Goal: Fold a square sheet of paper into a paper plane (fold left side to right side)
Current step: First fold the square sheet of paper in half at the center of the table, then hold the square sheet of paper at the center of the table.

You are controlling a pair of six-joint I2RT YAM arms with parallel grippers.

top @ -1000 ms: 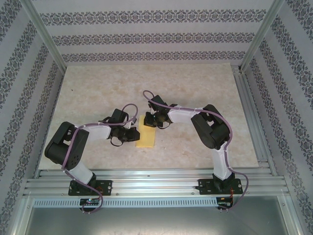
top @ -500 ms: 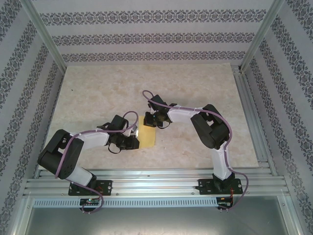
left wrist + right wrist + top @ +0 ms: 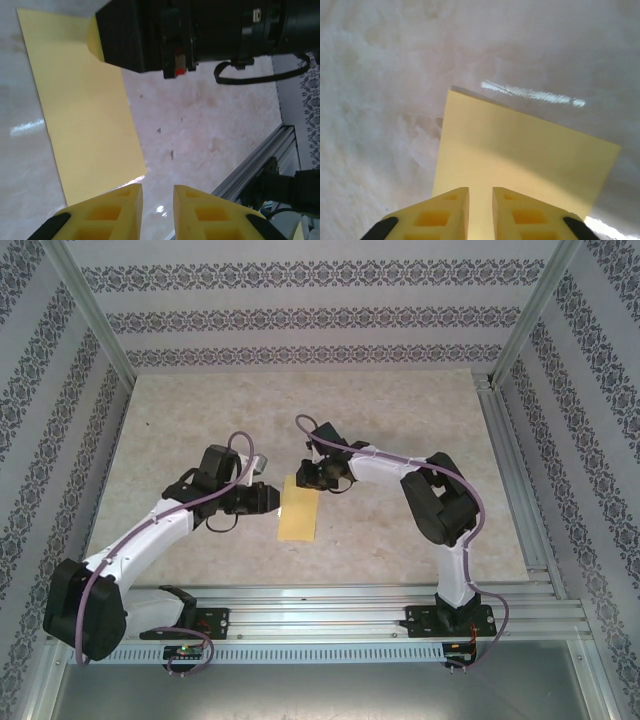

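Sheet: the square sheet of paper (image 3: 298,515) is lying flat on the marbled table (image 3: 420,410), already doubled into a narrow rectangle. Its long axis is running near-to-far between the 2 arms.

Left gripper (image 3: 157,187): raised well above the table beside the sheet's left long edge, 1 corner of the paper below its fingertips. The jaws are standing slightly apart, with bare table in the gap and nothing clamped.

Right gripper (image 3: 480,191): hanging over the far short end, fingers pointing down at the paper. The jaws are a slit apart, with yellow showing through (contact with the sheet: cannot tell).

Judgement: the left gripper is facing the long edge, so it looks better placed to start a left-to-right fold. The right gripper is placed to pin the far end.
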